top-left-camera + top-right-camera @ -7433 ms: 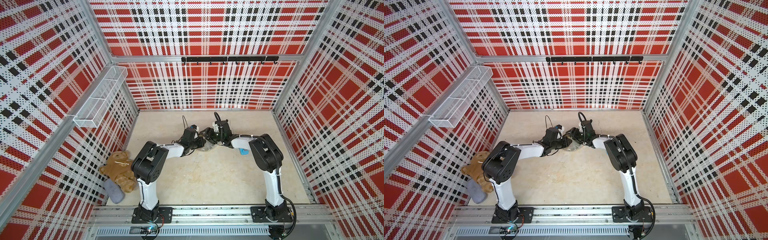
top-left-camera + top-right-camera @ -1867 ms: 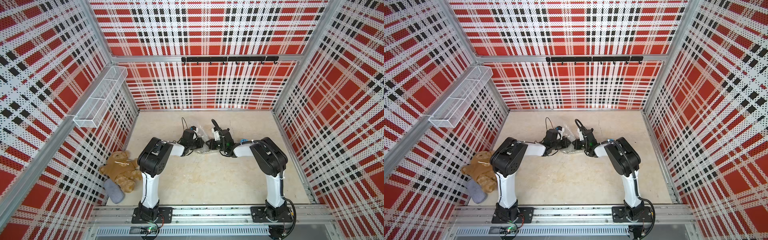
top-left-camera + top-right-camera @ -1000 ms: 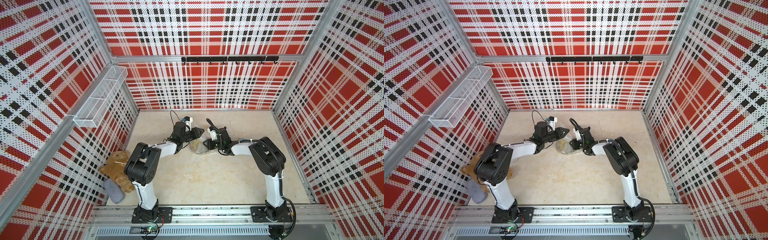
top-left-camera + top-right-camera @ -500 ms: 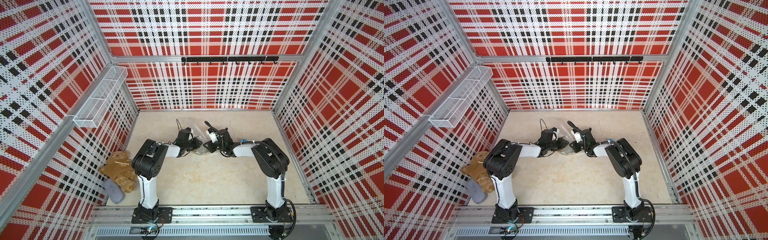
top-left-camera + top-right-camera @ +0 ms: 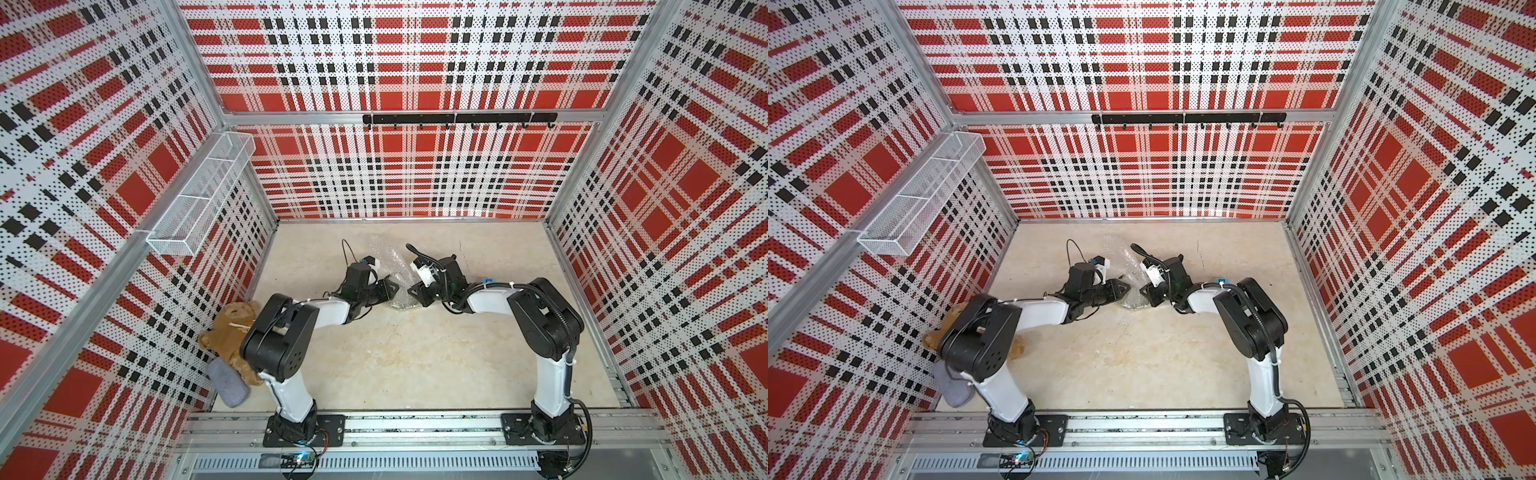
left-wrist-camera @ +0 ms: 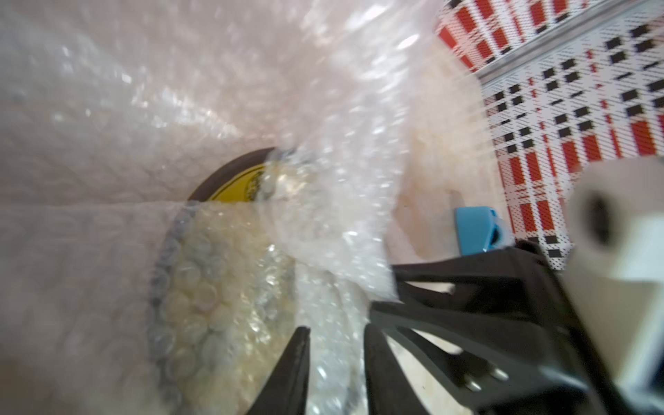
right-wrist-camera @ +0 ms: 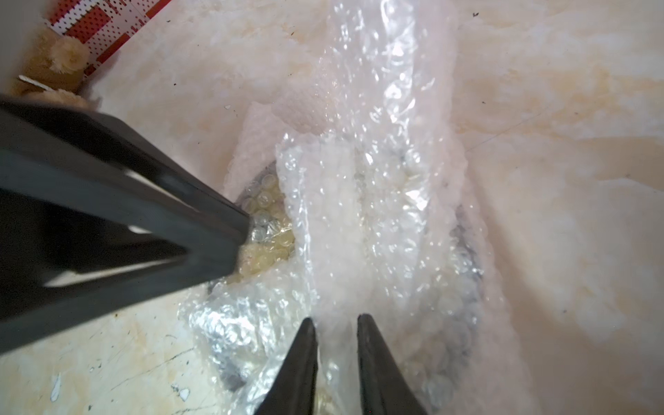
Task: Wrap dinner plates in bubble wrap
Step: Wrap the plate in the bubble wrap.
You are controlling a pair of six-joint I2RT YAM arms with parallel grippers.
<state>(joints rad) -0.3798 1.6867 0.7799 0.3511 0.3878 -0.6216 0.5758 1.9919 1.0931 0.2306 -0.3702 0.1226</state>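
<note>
Right gripper [image 7: 334,319] pinches a fold of bubble wrap [image 7: 359,179]; left gripper [image 6: 335,328] straddles another fold, grip unclear. Between them on the desk [image 5: 415,353] lies the yellow plate [image 6: 233,179], mostly covered. Folding is underway; next, draw wrap over the exposed rim.

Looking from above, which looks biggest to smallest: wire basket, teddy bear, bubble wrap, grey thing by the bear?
In a top view:
1. wire basket, though it hangs nearer the camera.
2. teddy bear and bubble wrap: about alike, both partly hidden, so unranked.
3. grey thing.
</note>
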